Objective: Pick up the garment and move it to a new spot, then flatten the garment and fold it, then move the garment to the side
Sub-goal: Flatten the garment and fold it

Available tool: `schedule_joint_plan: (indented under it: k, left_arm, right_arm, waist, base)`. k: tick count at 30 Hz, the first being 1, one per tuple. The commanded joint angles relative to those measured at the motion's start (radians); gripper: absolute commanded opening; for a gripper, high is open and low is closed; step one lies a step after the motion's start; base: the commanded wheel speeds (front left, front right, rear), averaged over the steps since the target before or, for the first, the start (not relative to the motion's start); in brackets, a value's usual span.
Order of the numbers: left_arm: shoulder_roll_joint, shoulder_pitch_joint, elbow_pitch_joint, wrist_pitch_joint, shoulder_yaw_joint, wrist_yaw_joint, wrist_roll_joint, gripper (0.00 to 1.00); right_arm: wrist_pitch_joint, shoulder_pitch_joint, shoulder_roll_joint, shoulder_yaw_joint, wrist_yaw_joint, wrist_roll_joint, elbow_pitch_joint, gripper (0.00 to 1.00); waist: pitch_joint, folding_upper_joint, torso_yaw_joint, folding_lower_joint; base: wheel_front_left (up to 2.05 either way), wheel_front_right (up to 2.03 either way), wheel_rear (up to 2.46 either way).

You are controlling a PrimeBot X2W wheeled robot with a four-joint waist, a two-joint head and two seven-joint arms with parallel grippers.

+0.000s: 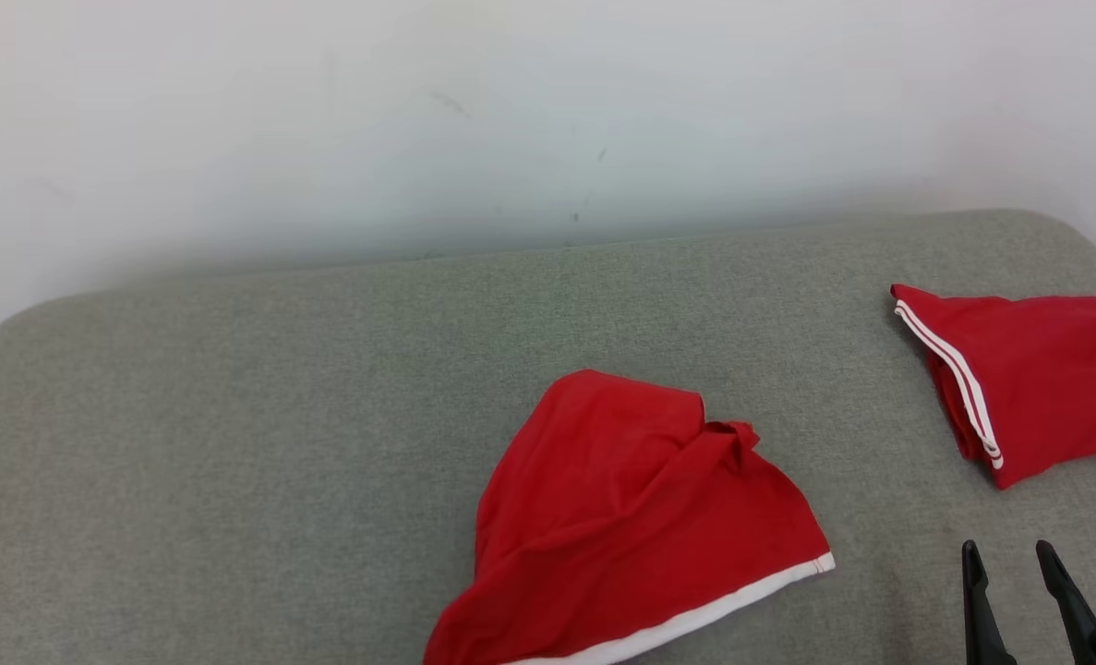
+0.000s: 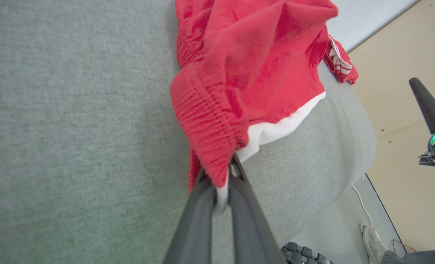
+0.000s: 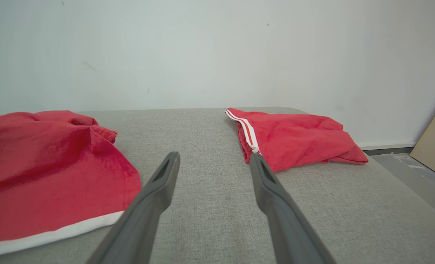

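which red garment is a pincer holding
The white-hemmed garment in the middle, gripped by the left pincer; the striped garment at the right lies free.

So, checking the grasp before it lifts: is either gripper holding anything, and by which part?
The left gripper pinches the red garment at its ribbed edge by the white trim; the right gripper holds nothing.

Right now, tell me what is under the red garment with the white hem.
The red garment lies on the grey cushion, which shows beside it. The left gripper pinches its edge. Anything beneath the cloth itself is covered.
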Motion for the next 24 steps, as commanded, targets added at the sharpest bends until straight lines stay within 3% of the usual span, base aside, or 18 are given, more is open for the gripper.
schedule_joint_plan:
  k: [1, 8, 9, 11, 12, 24]
  left_arm:
    - [0.01, 0.014, 0.026, -0.01, -0.003, -0.007, -0.002, 0.0]
    - [0.055, 0.004, 0.08, -0.022, -0.032, -0.03, 0.021, 0.0]
    - [0.055, 0.003, 0.084, -0.025, -0.037, -0.034, 0.014, 0.05]
    - [0.067, -0.001, 0.092, -0.031, -0.048, -0.04, 0.006, 0.55]
    - [0.079, -0.006, 0.095, -0.041, -0.052, -0.042, 0.011, 1.0]
    - [0.134, -0.013, 0.137, -0.133, -0.067, -0.045, 0.017, 1.0]
  right_arm:
    - [-0.003, 0.015, -0.009, 0.003, 0.0, -0.007, 0.005, 1.0]
    - [-0.003, 0.021, -0.01, 0.009, 0.0, -0.005, 0.009, 1.0]
    - [-0.003, 0.023, -0.01, 0.009, 0.0, -0.004, 0.009, 1.0]
    - [-0.003, 0.029, -0.01, 0.008, 0.0, -0.004, 0.011, 1.0]
    - [-0.003, 0.031, -0.01, 0.008, 0.0, -0.004, 0.011, 1.0]
    - [-0.003, 0.053, -0.008, 0.005, 0.0, 0.0, 0.005, 1.0]
  waist:
    - [-0.008, 0.0, 0.016, 0.0001]
    - [-0.015, 0.0, 0.025, 0.0001]
    - [-0.016, 0.0, 0.027, 0.0001]
    - [-0.019, 0.0, 0.03, 0.0001]
    - [-0.02, 0.0, 0.032, 0.0001]
    - [-0.035, 0.0, 0.061, 0.0001]
  base:
    - [0.0, 0.0, 0.0]
    - [0.0, 0.0, 0.0]
    - [0.0, 0.0, 0.0]
    - [0.0, 0.0, 0.0]
    - [0.0, 0.0, 0.0]
    - [0.0, 0.0, 0.0]
